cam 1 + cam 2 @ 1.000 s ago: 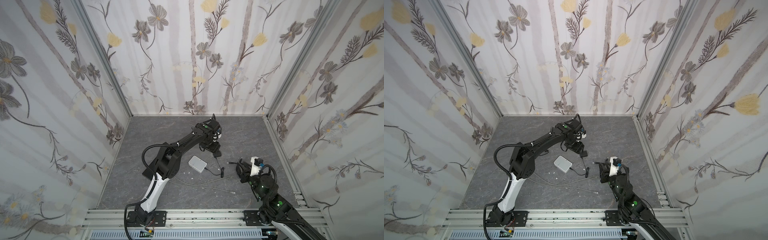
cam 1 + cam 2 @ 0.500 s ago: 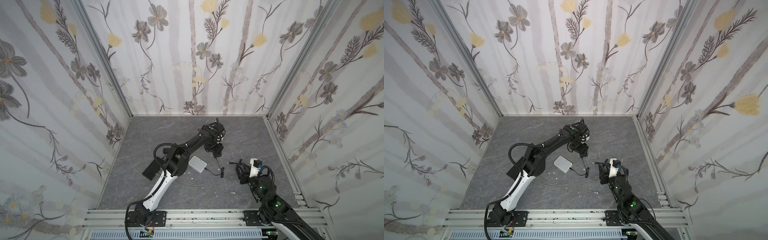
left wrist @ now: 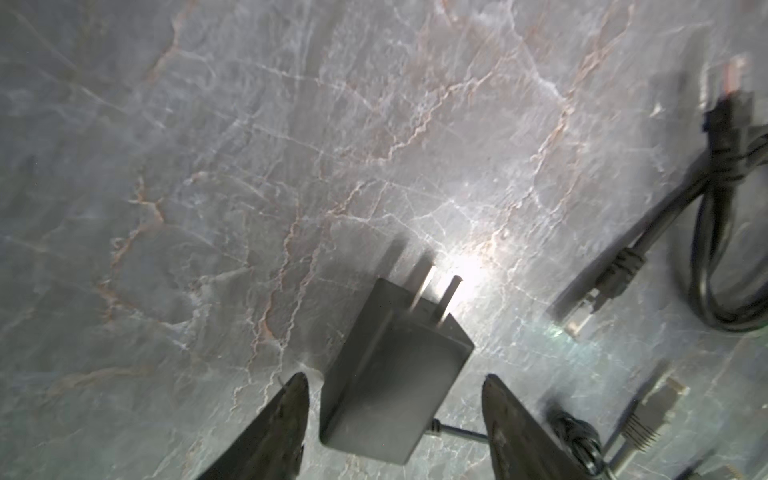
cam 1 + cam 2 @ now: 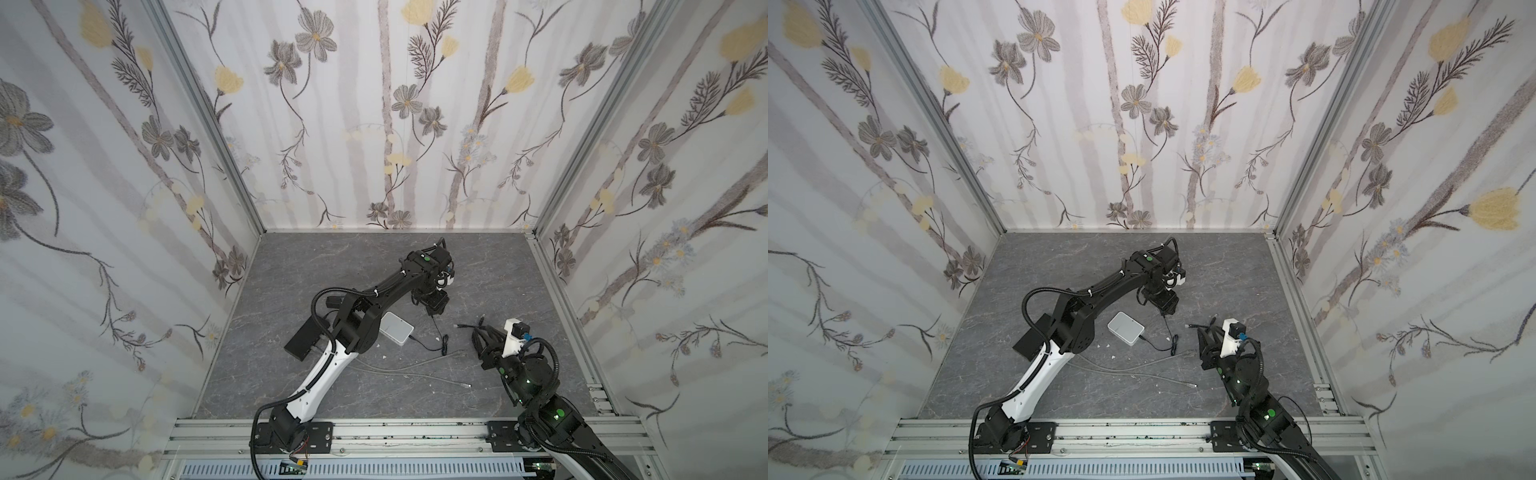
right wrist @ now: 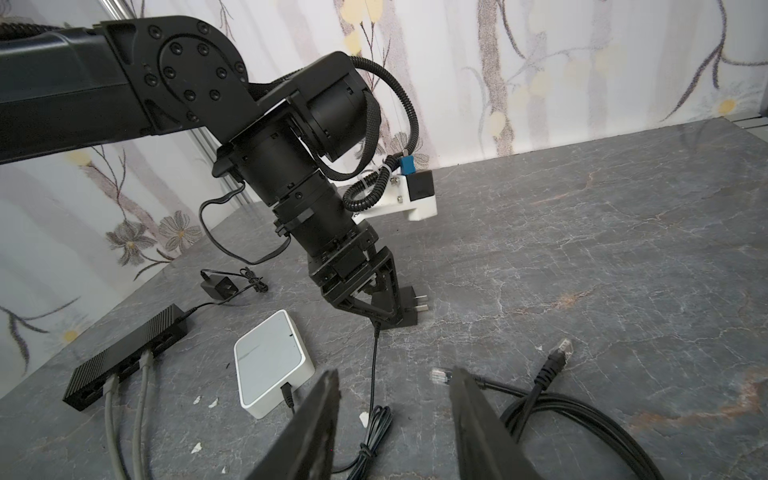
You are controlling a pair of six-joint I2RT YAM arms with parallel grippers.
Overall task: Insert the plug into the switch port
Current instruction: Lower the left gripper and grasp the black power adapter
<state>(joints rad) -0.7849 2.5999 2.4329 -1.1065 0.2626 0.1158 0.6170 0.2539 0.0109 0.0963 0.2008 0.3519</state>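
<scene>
Presently the left pincer (image 3: 394,378) stands released, its jaws straddling a black power adapter (image 3: 374,407) that lies on the counter (image 3: 249,166). A sliver of stone shows at either side of the adapter, so nothing is clamped. The adapter's thin lead (image 5: 374,361) runs back to the switch box (image 5: 268,365), where its barrel end already sits in a side face. The right pincer (image 5: 394,374) is likewise released and empty. It hovers near the switch box, on the side opposite a black box (image 5: 124,357) carrying two grey cables (image 5: 143,382).

The plug (image 5: 440,376), judged to be a clear-tipped end of the black network cable (image 5: 582,411), lies just beside the right pincer, apart from the switch box. The switch port cannot be made out on the faces shown.

Over the last second the left arm's elbow has swung toward the switch box and, in a top view, now overlaps its edge. The left pincer has moved right, from beside the adapter to over it, and the right pincer has scarcely moved. Plug and switch box have not shifted, so insertion appears not yet begun. The right pincer seems better placed to take the plug.
</scene>
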